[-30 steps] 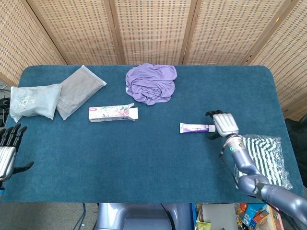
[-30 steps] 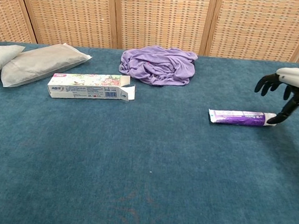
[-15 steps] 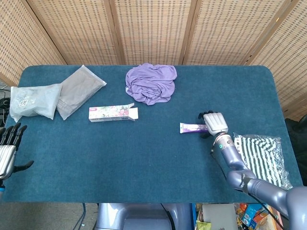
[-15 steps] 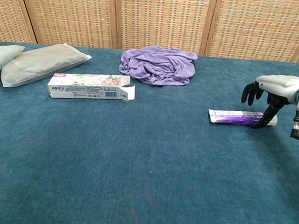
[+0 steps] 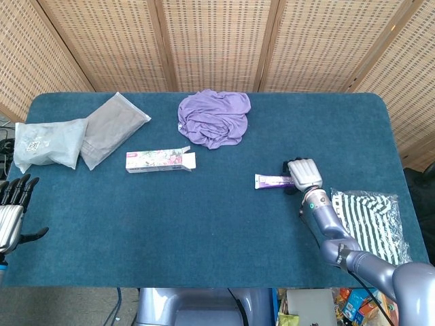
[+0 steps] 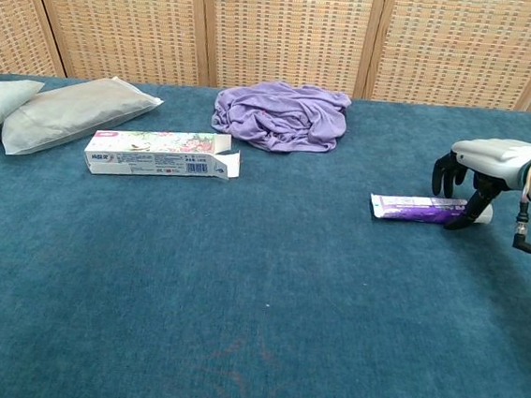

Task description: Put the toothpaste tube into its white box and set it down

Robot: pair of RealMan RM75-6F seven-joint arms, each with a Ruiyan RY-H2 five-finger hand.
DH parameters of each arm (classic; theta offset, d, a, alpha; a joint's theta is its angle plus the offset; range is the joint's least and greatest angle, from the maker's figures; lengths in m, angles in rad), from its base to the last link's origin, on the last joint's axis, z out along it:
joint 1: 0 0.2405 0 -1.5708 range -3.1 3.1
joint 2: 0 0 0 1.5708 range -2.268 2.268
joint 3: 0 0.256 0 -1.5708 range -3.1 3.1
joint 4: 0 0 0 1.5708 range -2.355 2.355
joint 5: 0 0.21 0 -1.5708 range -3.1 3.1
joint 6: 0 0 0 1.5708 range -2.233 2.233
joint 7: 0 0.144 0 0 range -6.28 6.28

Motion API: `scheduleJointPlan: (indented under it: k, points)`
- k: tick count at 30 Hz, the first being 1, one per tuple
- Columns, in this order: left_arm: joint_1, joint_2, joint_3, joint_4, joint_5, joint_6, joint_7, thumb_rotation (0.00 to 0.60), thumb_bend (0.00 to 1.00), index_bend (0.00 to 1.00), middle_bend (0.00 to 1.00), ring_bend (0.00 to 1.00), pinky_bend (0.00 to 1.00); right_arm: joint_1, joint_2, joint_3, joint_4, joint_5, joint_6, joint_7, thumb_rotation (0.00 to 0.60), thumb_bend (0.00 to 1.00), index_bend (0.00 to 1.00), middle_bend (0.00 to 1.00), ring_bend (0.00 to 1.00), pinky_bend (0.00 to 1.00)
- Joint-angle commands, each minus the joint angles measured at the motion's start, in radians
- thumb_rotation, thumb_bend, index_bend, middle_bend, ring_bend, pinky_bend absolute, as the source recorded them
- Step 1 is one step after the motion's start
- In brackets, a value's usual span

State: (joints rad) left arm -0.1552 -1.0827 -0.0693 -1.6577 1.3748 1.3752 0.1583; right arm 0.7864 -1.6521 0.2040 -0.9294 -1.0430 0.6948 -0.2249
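Big blue felt-like table (image 5: 204,231), soft nap, good friction, so nothing here should slide away under a nudge. Far off to the right hand's left lie two grey plastic pouches (image 5: 81,139), slack and crinkly, and up beyond it a crumpled purple cloth (image 5: 214,117), pure soft folds. Just beside the forearm on the outer side, a striped fabric in a clear bag (image 5: 372,221).

Now the white box (image 6: 162,154): well apart from the right hand, lying flat, end flaps open toward the tube's side. Thin printed card, light, and by my read easy to crush, so hold it by the long edges, not the faces.

The toothpaste tube (image 6: 420,208) lies flat on the table, purple, glossy, cap end under the right hand (image 6: 480,173). Fingers arch over that end, fingertips down on both sides of it, but whether they have actually closed on it I cannot tell; the tube rests on the cloth, not lifted. Judging it light, soft-bodied, a bit slippery; best taken near the stiff cap shoulder.

The left hand (image 5: 12,207) hovers over the left table edge, fingers spread, empty.
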Motion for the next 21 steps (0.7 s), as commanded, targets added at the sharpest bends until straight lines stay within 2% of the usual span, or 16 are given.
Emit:
scheduleJointPlan:
  k: [1, 7, 11, 17, 21]
  points:
    - [0.000, 0.000, 0.000, 0.000, 0.000, 0.000, -0.002, 0.600, 0.08, 0.00, 0.00, 0.00, 0.00, 0.004, -0.014, -0.005, 0.023, -0.008, -0.002, 0.001, 0.600, 0.25, 0.43, 0.44, 0.33, 0.36]
    - [0.000, 0.000, 0.001, 0.000, -0.002, 0.000, -0.002, 0.600, 0.08, 0.00, 0.00, 0.00, 0.00, 0.004, -0.026, -0.013, 0.047, -0.030, -0.008, 0.023, 0.600, 0.38, 0.52, 0.53, 0.40, 0.44]
    - [-0.002, -0.003, 0.002, 0.001, -0.002, -0.004, 0.002, 0.600, 0.08, 0.00, 0.00, 0.00, 0.00, -0.006, -0.002, -0.019, 0.011, -0.073, 0.011, 0.068, 0.600, 0.48, 0.59, 0.59, 0.46, 0.49]
    - [-0.020, 0.001, -0.001, -0.006, 0.000, -0.027, 0.004, 0.600, 0.08, 0.00, 0.00, 0.00, 0.00, -0.034, 0.063, -0.034, -0.077, -0.147, 0.077, 0.120, 0.600, 0.51, 0.61, 0.61, 0.48, 0.50]
    - [-0.092, 0.033, -0.029, -0.033, 0.030, -0.093, 0.007, 0.600, 0.08, 0.00, 0.00, 0.00, 0.00, -0.064, 0.138, -0.041, -0.178, -0.188, 0.132, 0.147, 0.600, 0.51, 0.61, 0.61, 0.48, 0.50]
